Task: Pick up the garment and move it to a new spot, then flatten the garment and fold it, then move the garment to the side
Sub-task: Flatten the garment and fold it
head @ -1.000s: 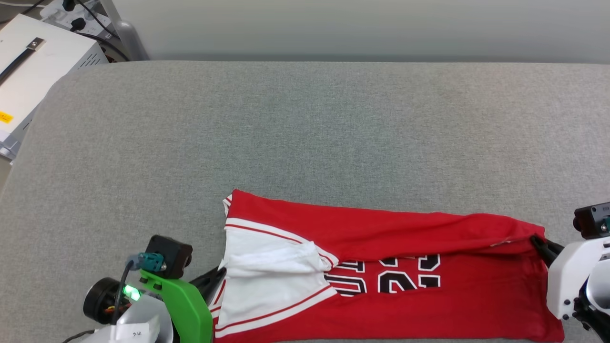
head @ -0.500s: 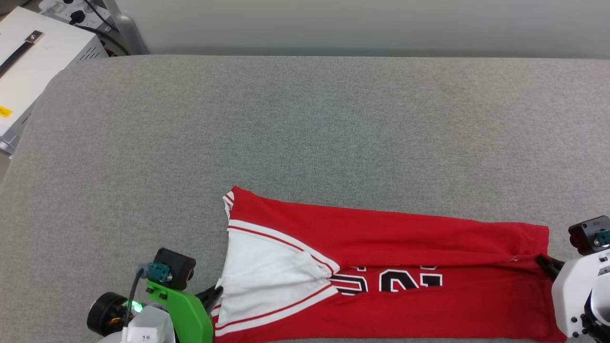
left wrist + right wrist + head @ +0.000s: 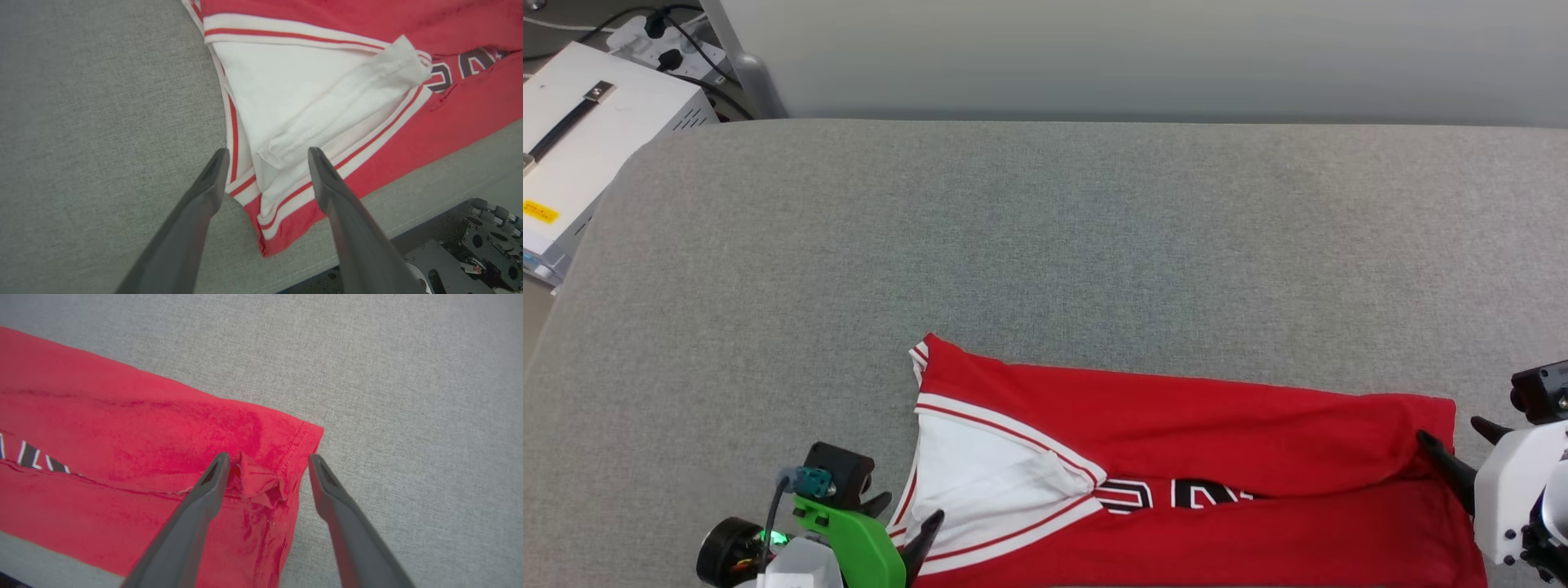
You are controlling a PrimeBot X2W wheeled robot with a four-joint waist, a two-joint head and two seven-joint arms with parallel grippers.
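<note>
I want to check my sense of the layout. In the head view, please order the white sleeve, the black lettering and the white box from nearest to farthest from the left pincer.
1. White sleeve: directly beside the left pincer, on its right.
2. Black lettering: farther to the right, in the gap between the red folds.
3. White box: far upper left, off the corner of the grey surface.

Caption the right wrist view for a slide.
Open right gripper flanking a puckered hem corner of the jersey on the grey surface.
</note>
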